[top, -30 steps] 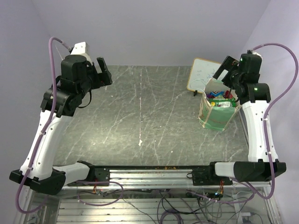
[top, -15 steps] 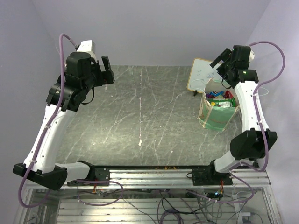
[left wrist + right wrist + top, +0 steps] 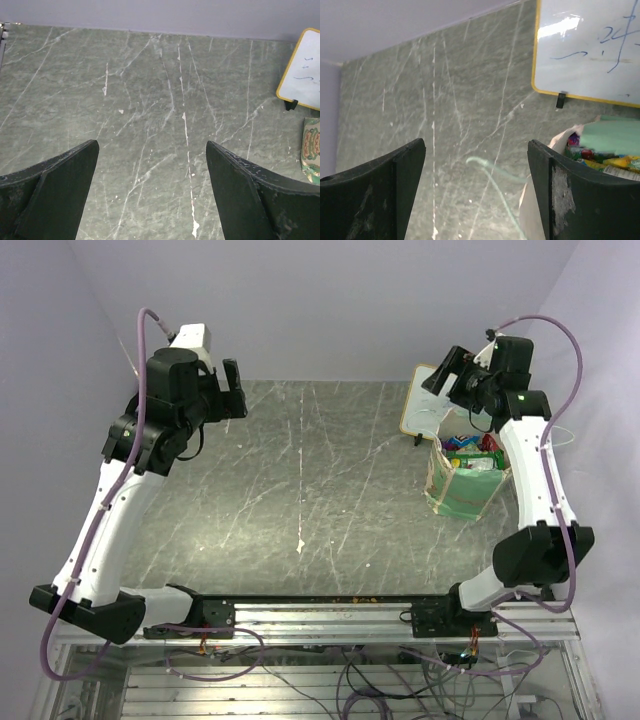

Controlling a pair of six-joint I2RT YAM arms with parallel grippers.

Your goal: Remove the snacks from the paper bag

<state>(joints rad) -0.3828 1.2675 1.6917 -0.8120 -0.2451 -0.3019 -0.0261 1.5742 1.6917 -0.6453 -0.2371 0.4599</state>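
A dark grey-green, stone-patterned tabletop point(image 3: 320, 470), crossed by thin white veins and scratches, fills the middle of the overhead view. Pale lavender walls point(image 3: 320, 310) enclose it at 9, 12 and 3 o'clock under even, soft light. A small whiteboard point(image 3: 422, 408) with a yellow frame and faint blue scribbles stands tilted at 2 o'clock, near the back wall. At 6 o'clock a silver metal rail point(image 3: 330, 612) edges the tabletop, with tangled cables point(image 3: 350, 675) beneath.

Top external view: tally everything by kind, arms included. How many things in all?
Robot arms: 2
Paper bag: 1
Whiteboard: 1
Snack packets in the bag: too bunched to count
Total: 4, packets aside
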